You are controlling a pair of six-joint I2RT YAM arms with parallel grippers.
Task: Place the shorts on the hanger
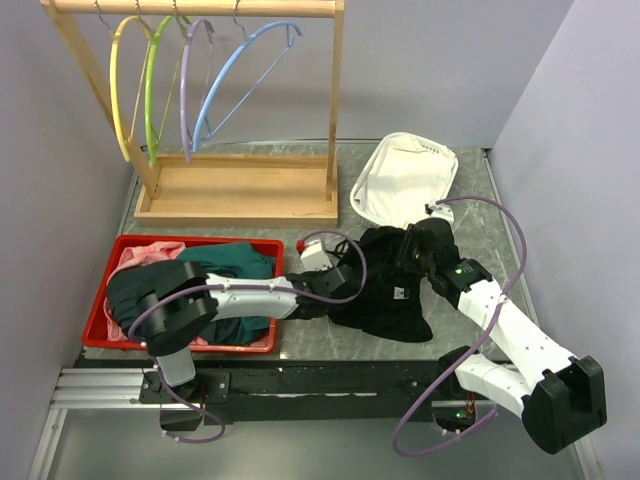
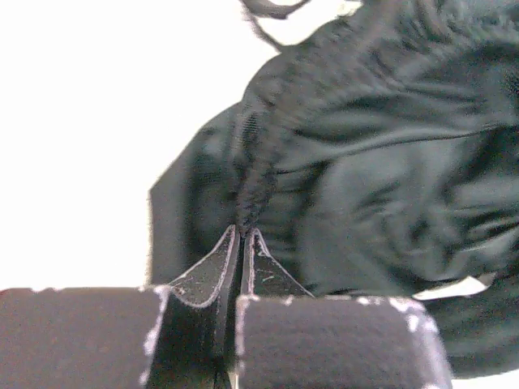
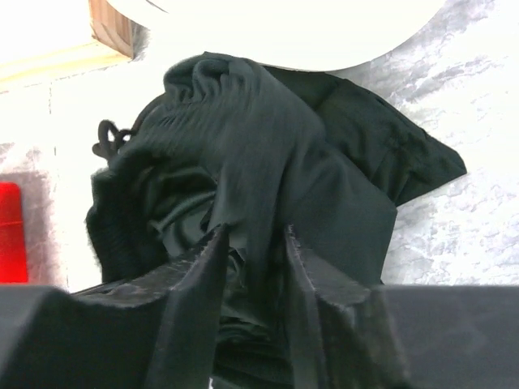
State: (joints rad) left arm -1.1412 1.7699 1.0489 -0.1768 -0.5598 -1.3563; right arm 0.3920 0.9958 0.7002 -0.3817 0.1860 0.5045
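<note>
The black shorts (image 1: pixel 385 290) lie crumpled on the table between my two arms. My left gripper (image 1: pixel 340 290) reaches in from the left and is shut on a gathered edge of the shorts (image 2: pixel 373 178), the cloth pinched at the tips of the left gripper (image 2: pixel 245 231). My right gripper (image 1: pixel 412 250) sits over the far right part of the heap. In the right wrist view its jaws stand apart, with a loose fold of the shorts (image 3: pixel 268 138) lying between the tips of the right gripper (image 3: pixel 253 235). The light blue hanger (image 1: pixel 240 75) hangs on the wooden rack at the back.
The wooden rack (image 1: pixel 335 100) also carries a lilac hanger (image 1: pixel 190 70), a green hanger (image 1: pixel 152 90) and a yellow hanger (image 1: pixel 118 90). A red bin (image 1: pixel 120 245) at the left holds a teal garment (image 1: pixel 235 262) and a pink garment (image 1: pixel 150 255). A white cloth bag (image 1: pixel 400 180) lies behind the shorts.
</note>
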